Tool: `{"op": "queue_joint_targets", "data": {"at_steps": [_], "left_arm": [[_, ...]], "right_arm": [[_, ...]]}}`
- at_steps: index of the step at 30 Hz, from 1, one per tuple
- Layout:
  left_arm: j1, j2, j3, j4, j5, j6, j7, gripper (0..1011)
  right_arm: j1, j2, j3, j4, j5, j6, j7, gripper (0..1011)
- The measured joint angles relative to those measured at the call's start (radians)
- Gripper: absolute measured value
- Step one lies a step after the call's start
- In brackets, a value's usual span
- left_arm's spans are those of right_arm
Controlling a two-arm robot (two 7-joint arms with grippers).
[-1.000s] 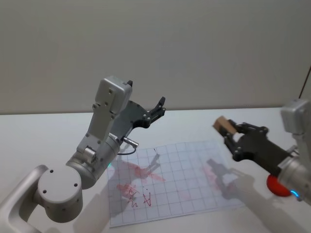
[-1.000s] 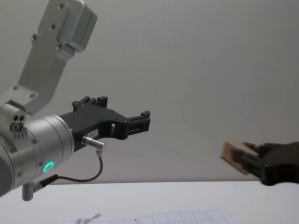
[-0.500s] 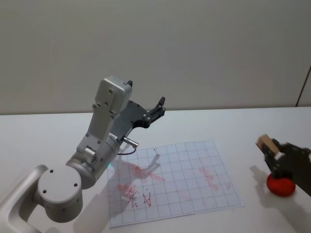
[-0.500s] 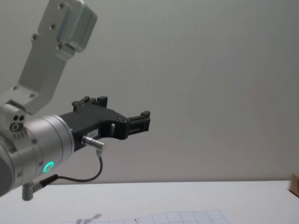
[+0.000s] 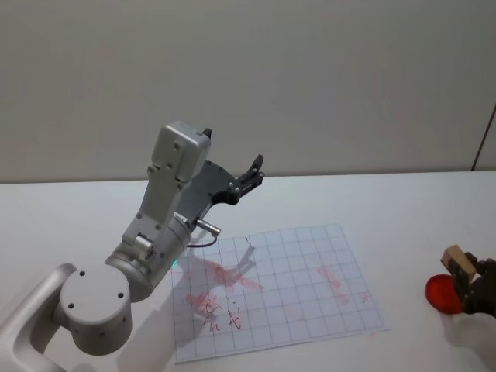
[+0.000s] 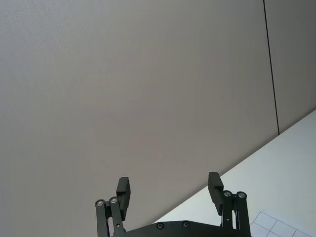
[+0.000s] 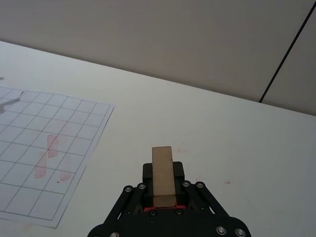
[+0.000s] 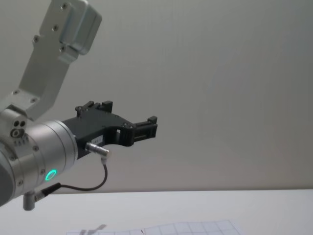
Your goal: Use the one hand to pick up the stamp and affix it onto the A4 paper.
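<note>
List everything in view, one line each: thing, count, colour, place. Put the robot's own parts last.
A4 paper: one, white with a thin grey grid and red marks, flat on the table in front of the robot.
Stamp: one, light brown block, held in the right gripper, off the paper's right edge.
Red round object: one, red, on the table right of the paper, just beside the held stamp.
Table: one, white, under everything.
Wall: one, plain beige-grey, behind the table.
Left gripper: one, black, fingers apart and holding nothing, raised above the table on the left.
Right gripper: one, black, shut on the stamp, low at the right edge of the head view.
</note>
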Motion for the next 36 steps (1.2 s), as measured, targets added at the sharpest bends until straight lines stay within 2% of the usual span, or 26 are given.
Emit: {"op": "queue_joint_targets", "data": {"at_steps": [19,33,36], "left_arm": [[0.0,0.0,0.0,0.0,0.0,0.0,0.0,1001],[0.0,0.0,0.0,0.0,0.0,0.0,0.0,1001],[0.0,0.0,0.0,0.0,0.0,0.0,0.0,1001]], "right_arm": [[0.01,-0.015,-0.007,0.025,-0.022,0.073,0.008,219],[0.032,-0.038,-0.018,0.06,-0.047,0.094,0.018,219],[0.035,-0.041,-0.02,0.065,-0.051,0.095,0.019,249]]}}
